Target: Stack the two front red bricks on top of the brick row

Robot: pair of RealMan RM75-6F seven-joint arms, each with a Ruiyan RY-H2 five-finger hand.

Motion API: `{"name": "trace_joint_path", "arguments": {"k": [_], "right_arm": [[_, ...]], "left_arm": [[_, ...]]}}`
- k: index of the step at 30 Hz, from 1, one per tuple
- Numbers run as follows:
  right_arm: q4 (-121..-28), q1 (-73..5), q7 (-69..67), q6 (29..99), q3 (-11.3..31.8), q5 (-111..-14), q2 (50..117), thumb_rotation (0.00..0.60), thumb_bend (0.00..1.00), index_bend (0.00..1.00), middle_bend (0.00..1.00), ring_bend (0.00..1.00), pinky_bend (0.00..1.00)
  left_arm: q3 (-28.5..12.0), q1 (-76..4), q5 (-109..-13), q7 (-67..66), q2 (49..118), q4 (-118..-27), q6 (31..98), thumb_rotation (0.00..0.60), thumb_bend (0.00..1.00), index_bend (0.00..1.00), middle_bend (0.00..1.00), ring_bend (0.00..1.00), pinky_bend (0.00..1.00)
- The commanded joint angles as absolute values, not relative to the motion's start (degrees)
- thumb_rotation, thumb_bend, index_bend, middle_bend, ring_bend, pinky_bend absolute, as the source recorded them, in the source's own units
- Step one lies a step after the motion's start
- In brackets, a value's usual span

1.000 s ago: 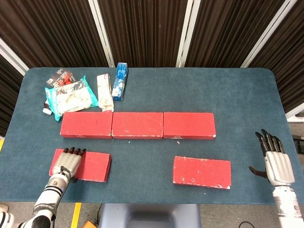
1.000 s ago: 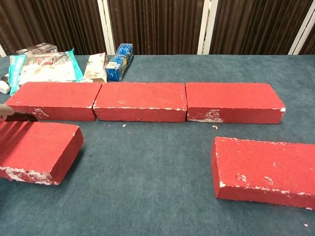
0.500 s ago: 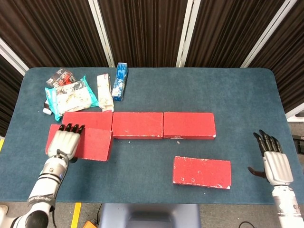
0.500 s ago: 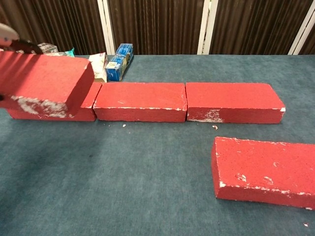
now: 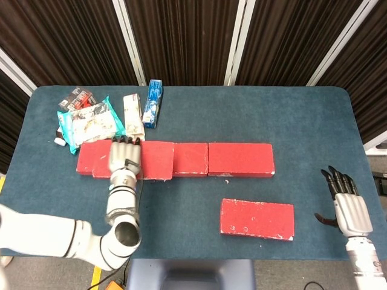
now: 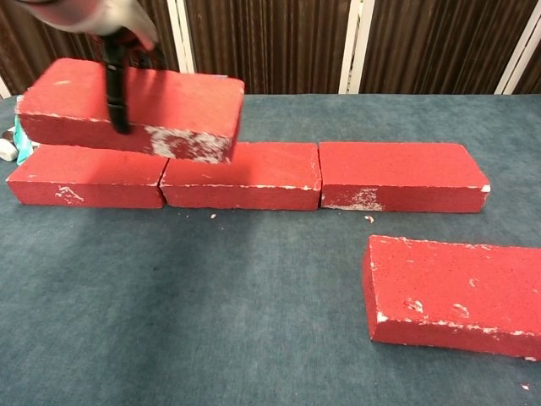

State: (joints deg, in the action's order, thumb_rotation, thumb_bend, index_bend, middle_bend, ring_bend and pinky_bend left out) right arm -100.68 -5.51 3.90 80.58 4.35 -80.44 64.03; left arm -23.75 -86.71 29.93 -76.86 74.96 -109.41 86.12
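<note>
Red brick (image 6: 135,108) is up in my left hand (image 5: 124,158), gripped from above, hovering over the seam between the left and middle bricks of the brick row (image 6: 397,175). Second front brick (image 5: 257,219) sits on the blue tabletop (image 5: 254,115), well right. My right hand (image 5: 349,205) is empty, fingers spread.

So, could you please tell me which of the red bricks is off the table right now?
The brick gripped by the left hand, above the row's left end; the other four lie on the table.
</note>
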Motion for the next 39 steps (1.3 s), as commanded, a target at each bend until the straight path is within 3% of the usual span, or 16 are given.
{"name": "trace_joint_path", "arguments": {"k": [1, 9, 16, 39], "right_arm": [[-100.5, -5.3, 3.9, 81.3, 4.4, -80.9, 64.1, 0.600, 0.00, 0.00, 0.00, 0.00, 0.00], [-98.5, -3.9, 2.3, 86.5, 4.9, -84.3, 64.7, 0.600, 0.00, 0.00, 0.00, 0.00, 0.00], [-97.9, -4.0, 3.0, 86.2, 5.0, -84.1, 65.1, 0.600, 0.00, 0.00, 0.00, 0.00, 0.00], [-98.4, -4.2, 5.3, 85.2, 5.3, -82.5, 66.0, 0.600, 0.00, 0.00, 0.00, 0.00, 0.00]], "left_arm": [[-25.8, -88.3, 32.4, -80.0, 79.6, -103.8, 85.8, 0.600, 0.23, 0.00, 0.10, 0.00, 0.10], [-28.6, -87.0, 32.0, -83.3, 82.4, -97.4, 82.2, 0.600, 0.23, 0.00, 0.10, 0.00, 0.10], [-30.4, -85.6, 31.7, -86.3, 82.7, -92.7, 79.2, 0.600, 0.23, 0.00, 0.10, 0.00, 0.10], [-29.0, -80.1, 28.1, -90.3, 84.8, -85.5, 70.1, 0.600, 0.23, 0.00, 0.10, 0.00, 0.09]]}}
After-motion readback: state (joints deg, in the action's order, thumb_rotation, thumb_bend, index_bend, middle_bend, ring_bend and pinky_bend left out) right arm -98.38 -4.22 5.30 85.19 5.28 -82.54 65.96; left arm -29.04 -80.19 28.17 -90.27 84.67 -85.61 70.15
